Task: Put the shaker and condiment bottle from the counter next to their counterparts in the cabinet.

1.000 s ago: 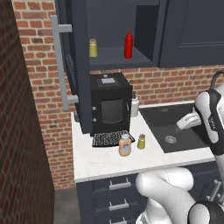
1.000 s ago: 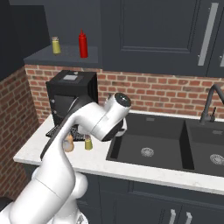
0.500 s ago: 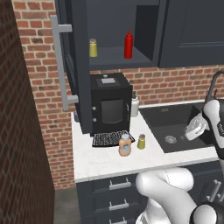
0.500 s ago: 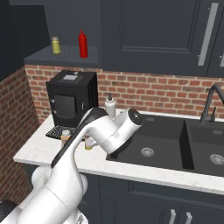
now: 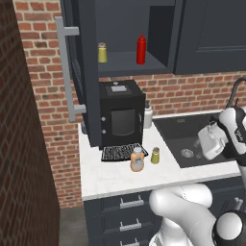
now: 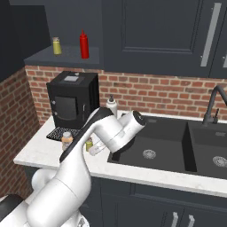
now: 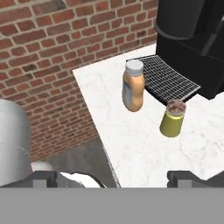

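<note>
The peach-orange condiment bottle [image 7: 133, 87] and the small olive-yellow shaker [image 7: 173, 119] stand side by side on the white counter [image 7: 131, 144], in front of the coffee machine's grille. My gripper [image 7: 112, 178] is open, nothing between its fingertips [image 7: 41, 177], and it hangs short of both, looking at them. From the left base my white hand [image 5: 210, 141] hovers over the sink, right of the shaker [image 5: 155, 155] and bottle [image 5: 137, 159]. Above, the cabinet [image 5: 125, 62] stands open with a mustard shaker [image 5: 102, 53] and a red bottle [image 5: 141, 49] on its shelf.
A black coffee machine [image 5: 120, 115] with a grille tray [image 5: 120, 153] sits under the cabinet, a white soap dispenser [image 5: 148, 116] beside it. The open cabinet door with its bar handle [image 5: 72, 72] juts out at the left. A dark sink [image 6: 155, 150] and faucet [image 6: 213, 104] lie to the right.
My hand has dropped lower and drifted slightly right over the sink, the arm swinging with it. The bottle and shaker have not moved, and the gripper has stayed open.
</note>
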